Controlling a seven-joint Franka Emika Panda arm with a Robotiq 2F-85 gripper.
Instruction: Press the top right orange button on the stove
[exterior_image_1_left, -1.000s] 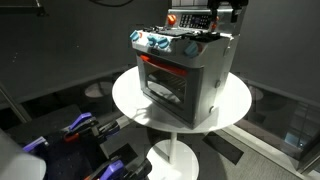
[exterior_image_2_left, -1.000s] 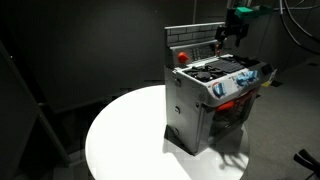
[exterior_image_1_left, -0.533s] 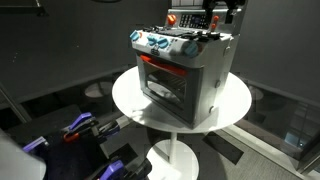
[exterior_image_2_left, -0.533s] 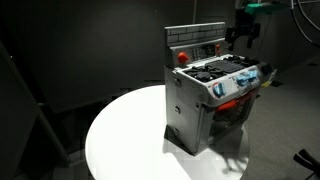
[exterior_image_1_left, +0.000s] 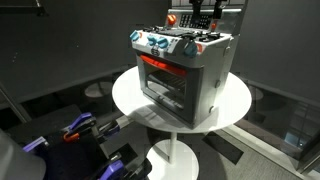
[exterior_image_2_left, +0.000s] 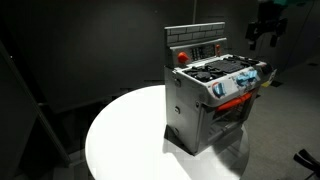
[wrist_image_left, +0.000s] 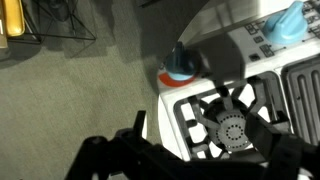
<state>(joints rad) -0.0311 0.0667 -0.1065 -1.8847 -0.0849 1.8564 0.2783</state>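
The grey toy stove (exterior_image_1_left: 185, 75) stands on a round white table (exterior_image_1_left: 125, 95) and shows in both exterior views (exterior_image_2_left: 205, 100). It has a dark front window with a red-orange handle above it, blue-and-white knobs (exterior_image_1_left: 160, 41) and a black cooktop (exterior_image_2_left: 222, 70). A red-orange button (exterior_image_2_left: 182, 57) sits on its dark back panel; a blue knob shows in the wrist view (wrist_image_left: 178, 72) beside a burner (wrist_image_left: 232, 130). My gripper (exterior_image_2_left: 265, 38) hangs in the air above and beside the stove's back corner, touching nothing. It looks open and empty, and its dark fingers (wrist_image_left: 205, 140) frame the burner.
The table top (exterior_image_2_left: 120, 140) extends in front of the stove. Purple and orange clamps sit on the dark stand by my base. A yellow object (wrist_image_left: 12, 15) and a black wire frame (wrist_image_left: 60, 25) lie on the grey carpet in the wrist view.
My gripper has risen and moved away from the stove's back panel, out past the stove's edge. The stove has not moved.
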